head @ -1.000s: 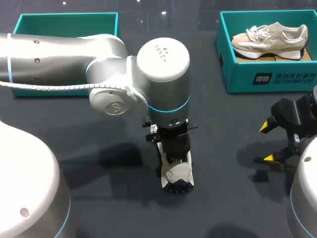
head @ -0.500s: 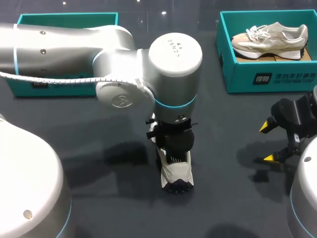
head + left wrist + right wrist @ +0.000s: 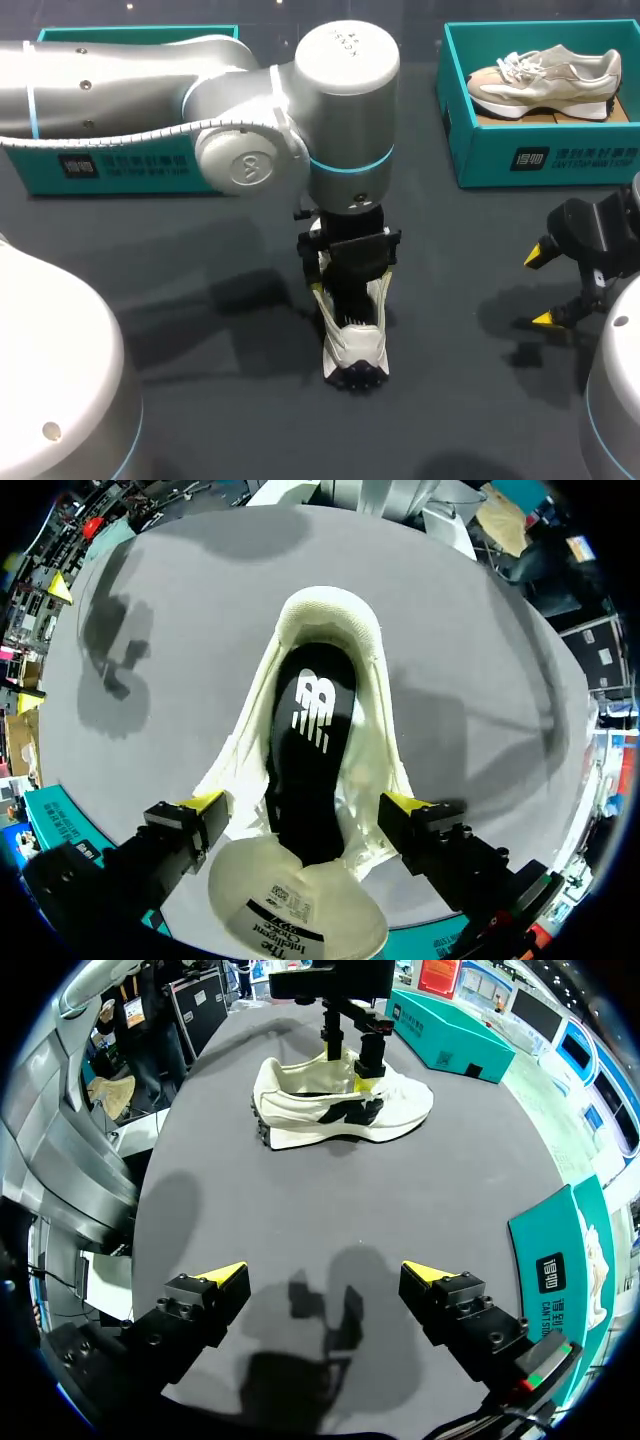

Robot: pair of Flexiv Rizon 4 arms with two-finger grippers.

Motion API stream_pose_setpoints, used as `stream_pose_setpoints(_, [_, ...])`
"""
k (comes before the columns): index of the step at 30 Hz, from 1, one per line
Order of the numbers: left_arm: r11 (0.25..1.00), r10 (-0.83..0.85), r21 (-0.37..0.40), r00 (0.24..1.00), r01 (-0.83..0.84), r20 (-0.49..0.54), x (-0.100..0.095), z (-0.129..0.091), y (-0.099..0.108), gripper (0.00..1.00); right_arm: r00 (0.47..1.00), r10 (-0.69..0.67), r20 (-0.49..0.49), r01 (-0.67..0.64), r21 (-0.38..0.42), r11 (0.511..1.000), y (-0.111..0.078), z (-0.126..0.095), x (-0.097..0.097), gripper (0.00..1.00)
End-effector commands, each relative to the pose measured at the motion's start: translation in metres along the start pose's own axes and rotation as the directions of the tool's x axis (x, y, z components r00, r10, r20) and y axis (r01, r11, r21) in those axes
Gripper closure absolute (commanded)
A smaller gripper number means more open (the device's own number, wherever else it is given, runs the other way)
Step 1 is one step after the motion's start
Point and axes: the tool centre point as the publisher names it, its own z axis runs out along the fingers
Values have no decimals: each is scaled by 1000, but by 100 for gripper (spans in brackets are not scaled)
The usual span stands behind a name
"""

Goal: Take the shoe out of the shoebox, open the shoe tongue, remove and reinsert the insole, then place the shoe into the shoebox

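The left arm now sits farther back at the wrist. Its left gripper, spread, straddles the cream running shoe on the dark table, tongue opened. Next, probably: pinch out the black insole.

— Surface?
— Dark grey table, matte. Soft shadows are noted around its middle.
— Far right corner?
— An open teal box is set there. A spare beige sneaker is laid inside on its side, over a brown card liner.
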Motion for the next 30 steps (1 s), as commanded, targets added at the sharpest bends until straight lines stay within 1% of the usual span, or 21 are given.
stream_pose_setpoints(1, [1000, 13, 7, 1000, -13, 11, 5, -2, 2, 0, 1000, 0, 3, -1, 3, 1000, 0, 0, 2, 0])
stream_pose_setpoints(5, [1000, 21, 11, 1000, -21, 17, 6, -5, 3, 0, 1000, 0, 3, -1, 3, 1000, 0, 0, 2, 0])
stream_pose_setpoints(11, [999, 29, 32, 999, -30, 25, 6, -10, 10, 0, 1000, 0, 3, -1, 3, 1000, 0, 0, 2, 0])
stream_pose_setpoints(15, [999, 30, 27, 999, -31, 29, 5, -16, 15, 0, 1000, 0, 3, -1, 3, 1000, 0, 0, 2, 0])
stream_pose_setpoints(19, [1000, 24, 15, 999, -24, 28, 5, -20, 22, 0, 1000, 0, 3, -1, 3, 1000, 0, 0, 2, 0])
stream_pose_setpoints(25, [1000, 4, 18, 1000, -5, 23, 9, -26, 38, 0, 1000, 0, 3, -1, 3, 1000, 0, 0, 2, 0])
stream_pose_setpoints(30, [1000, -16, -7, 1000, 16, 27, 12, -35, 51, 0, 1000, 0, 3, -1, 3, 1000, 0, 0, 2, 0])
